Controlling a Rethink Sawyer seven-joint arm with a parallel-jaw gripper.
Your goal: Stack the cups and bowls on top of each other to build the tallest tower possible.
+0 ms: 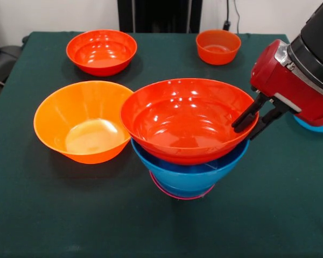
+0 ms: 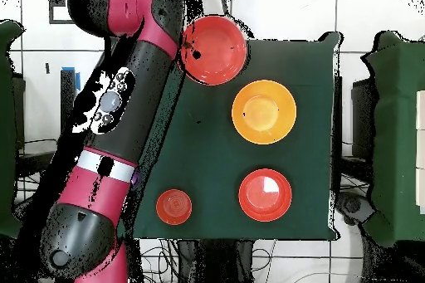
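- My end effector (image 1: 247, 124) sits at the rim of the large red-orange bowl (image 1: 188, 119), one finger inside the rim and one outside; it looks clenched on that rim.
- That bowl tops the tower (image 1: 189, 156): a large blue bowl (image 1: 191, 171) under it, a pink rim (image 1: 177, 194) showing at the base. Lower pieces are hidden.
- The tower stands near the middle of the green desk (image 1: 280, 215), toward the camera in the front view.
- The yellow-orange bowl (image 1: 82, 123) sits just beside the tower and is clear of the top bowl's rim.
- A second red-orange bowl (image 1: 101, 51) and a small orange bowl (image 1: 218, 46) sit at the far side, well apart.
- A blue object (image 1: 315, 126) is mostly hidden behind my wrist.
- Overhead, my arm (image 2: 124, 105) covers part of the tower's edge.
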